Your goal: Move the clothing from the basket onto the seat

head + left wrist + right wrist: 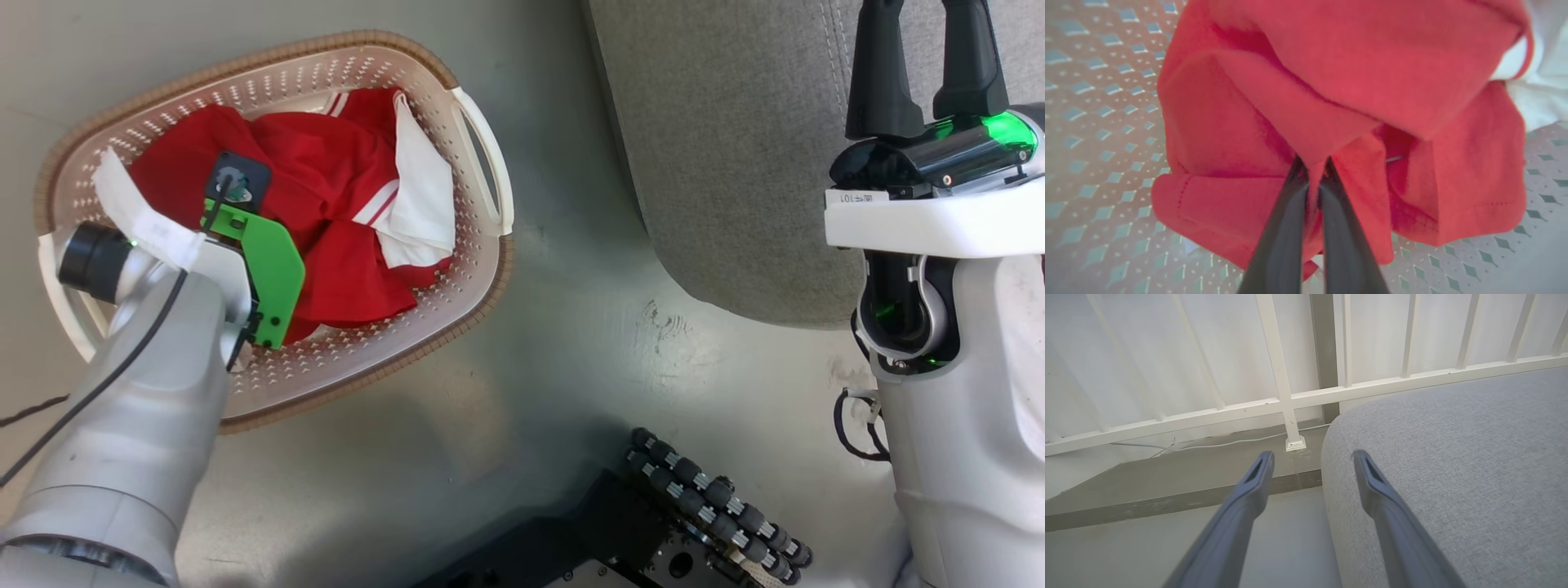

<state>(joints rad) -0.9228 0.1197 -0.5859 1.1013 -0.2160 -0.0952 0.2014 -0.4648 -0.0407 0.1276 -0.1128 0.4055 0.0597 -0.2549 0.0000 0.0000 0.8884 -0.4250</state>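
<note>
The cream perforated basket [473, 269] with its brown braided rim sits on the floor at the upper left. Red clothing [343, 188] with white parts lies crumpled inside it. My left arm reaches down into the basket, and in the left wrist view my left gripper [1312, 165] is shut on a fold of the red clothing [1331, 81] just above the basket's perforated bottom [1106, 143]. The grey seat [735, 147] fills the upper right. My right gripper [927, 49] hangs open over the seat's edge; its fingers [1257, 473] hold nothing, with the seat [1453, 457] to their right.
A white railing [1290, 396] and a white cable run along the wall beyond the seat's corner. Grey floor [555, 343] separates the basket from the seat. My black wheeled base [702, 506] shows at the bottom.
</note>
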